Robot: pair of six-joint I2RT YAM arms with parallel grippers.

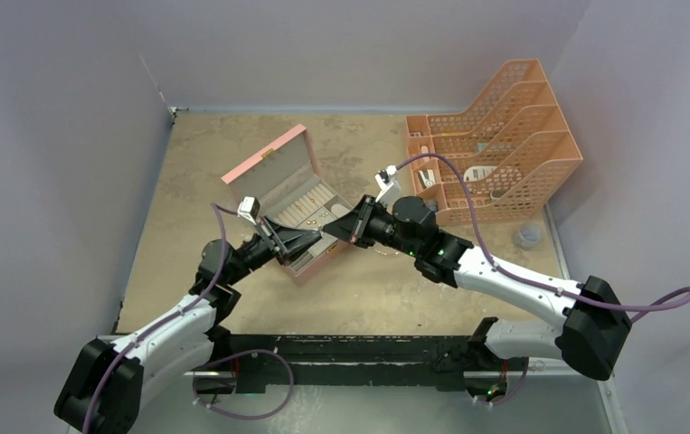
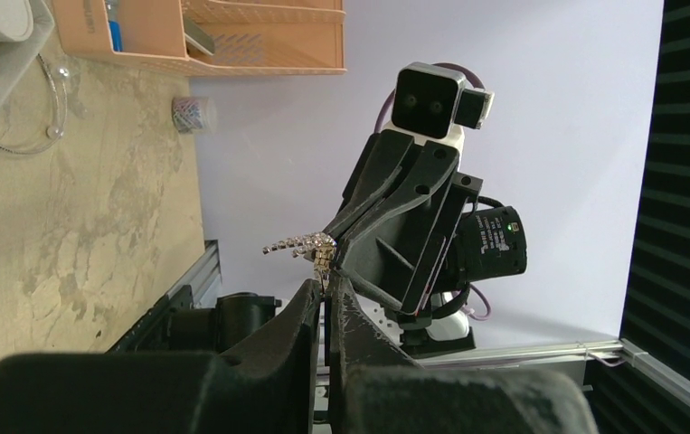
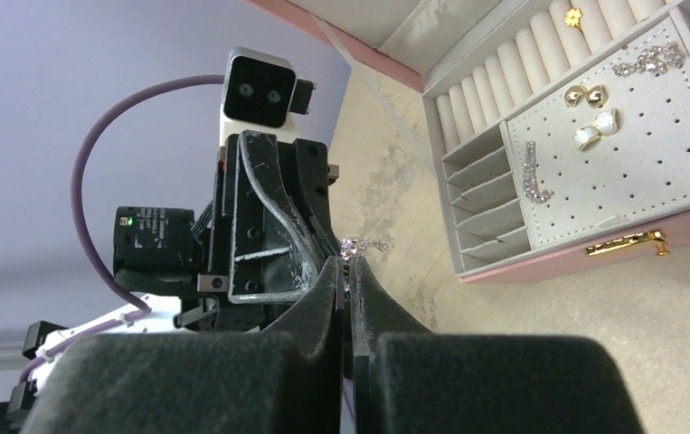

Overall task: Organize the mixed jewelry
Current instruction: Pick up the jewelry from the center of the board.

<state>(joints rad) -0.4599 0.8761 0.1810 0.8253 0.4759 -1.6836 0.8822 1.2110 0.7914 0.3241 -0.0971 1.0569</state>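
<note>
At left, the left gripper (image 1: 307, 240) reaches over the front edge of an open pink rectangular jewelry box with pale grey lining (image 1: 273, 172) on a tan mottled tabletop (image 1: 187, 181). Its two black fingers (image 2: 287, 334) are pressed together on the lower end of a small silvery chain-like piece (image 2: 300, 245) set with sparkling stones. Meeting it tip to tip from the other side, the right gripper (image 1: 334, 230) is likewise pinched tight on the same piece, which is held in the air between the two, above the front part of the box. Inside the box, two round gold earrings (image 3: 585, 93), a pair of white earrings (image 3: 594, 133) and further silvery pieces (image 3: 533, 172) rest on the perforated grey pad. A large thin wire hoop (image 2: 62, 90) lies on the tabletop just beside the box. A peach mesh plastic file organizer (image 1: 504, 127) stands at far right.
</note>
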